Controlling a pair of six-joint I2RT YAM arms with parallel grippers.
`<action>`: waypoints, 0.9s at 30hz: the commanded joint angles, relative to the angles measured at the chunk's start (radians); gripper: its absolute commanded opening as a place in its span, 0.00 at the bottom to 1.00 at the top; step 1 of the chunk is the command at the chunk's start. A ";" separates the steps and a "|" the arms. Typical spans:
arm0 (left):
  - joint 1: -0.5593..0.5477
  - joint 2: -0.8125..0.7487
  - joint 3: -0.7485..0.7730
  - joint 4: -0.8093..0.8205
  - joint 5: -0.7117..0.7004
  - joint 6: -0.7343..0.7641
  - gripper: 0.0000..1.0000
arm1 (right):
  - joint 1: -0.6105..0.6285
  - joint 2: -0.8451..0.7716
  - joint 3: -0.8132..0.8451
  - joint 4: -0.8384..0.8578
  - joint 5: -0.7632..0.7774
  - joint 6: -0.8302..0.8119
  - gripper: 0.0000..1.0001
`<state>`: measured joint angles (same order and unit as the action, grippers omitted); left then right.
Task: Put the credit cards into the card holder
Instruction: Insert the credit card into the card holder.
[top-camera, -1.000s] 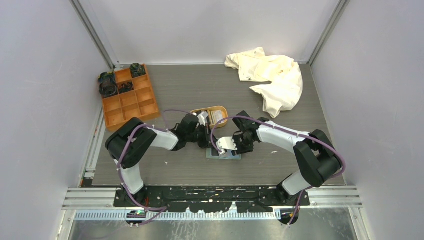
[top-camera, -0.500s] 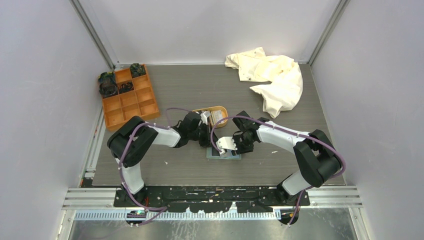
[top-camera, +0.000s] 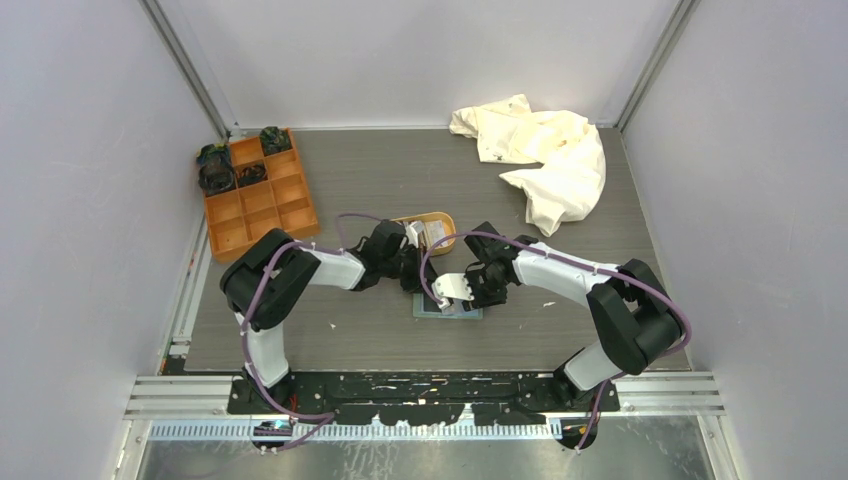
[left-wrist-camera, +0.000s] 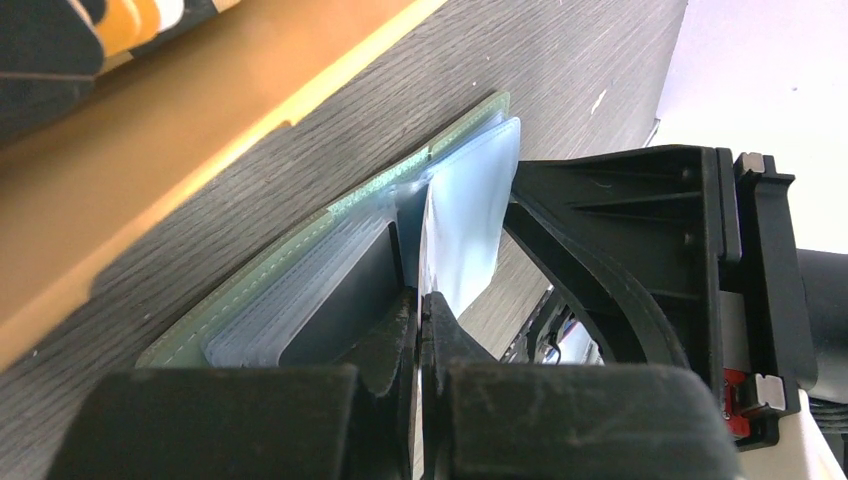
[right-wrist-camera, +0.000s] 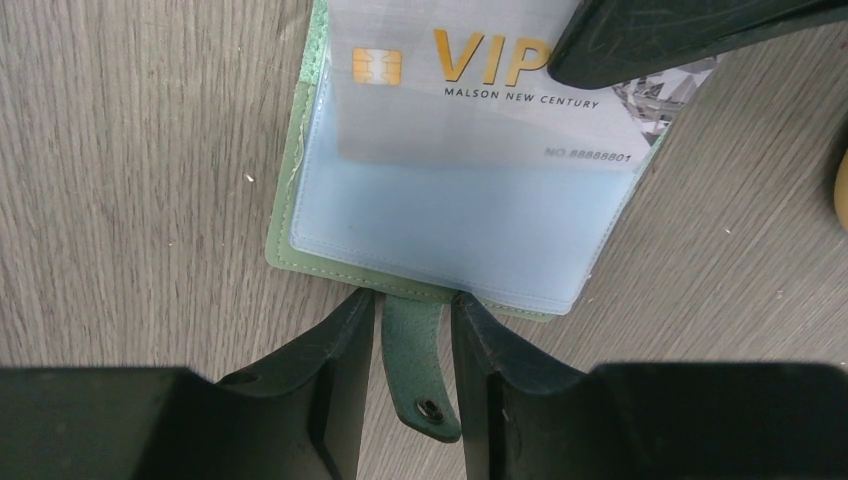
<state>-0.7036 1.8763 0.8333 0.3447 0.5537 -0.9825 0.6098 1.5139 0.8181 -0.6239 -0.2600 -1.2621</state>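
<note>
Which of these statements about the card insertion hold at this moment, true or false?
1. The left gripper pinches a silver VIP card. True.
2. The card is pushed fully down into its clear sleeve. False: its lower edge stops well short of the sleeve's bottom.
3. The card holder lies folded with its snap fastened. False: it lies open on the table, and its snap tab lies loose between the right gripper's fingers.
4. A cream cloth lies crumpled at the table's far right corner. True.
5. The orange compartment box sits beside the right arm. False: it sits at the far left.
</note>
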 joint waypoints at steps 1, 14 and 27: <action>-0.008 0.025 0.009 -0.074 -0.014 0.042 0.00 | 0.008 -0.013 -0.002 0.059 0.018 0.003 0.40; -0.011 0.062 0.066 -0.119 -0.004 0.050 0.03 | 0.012 -0.018 -0.002 0.070 0.018 0.014 0.40; -0.014 0.054 0.074 -0.153 -0.013 0.069 0.14 | 0.001 -0.108 -0.005 0.089 0.046 0.048 0.57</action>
<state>-0.7090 1.9209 0.9020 0.2829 0.5774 -0.9607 0.6159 1.4952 0.8146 -0.5869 -0.2237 -1.2320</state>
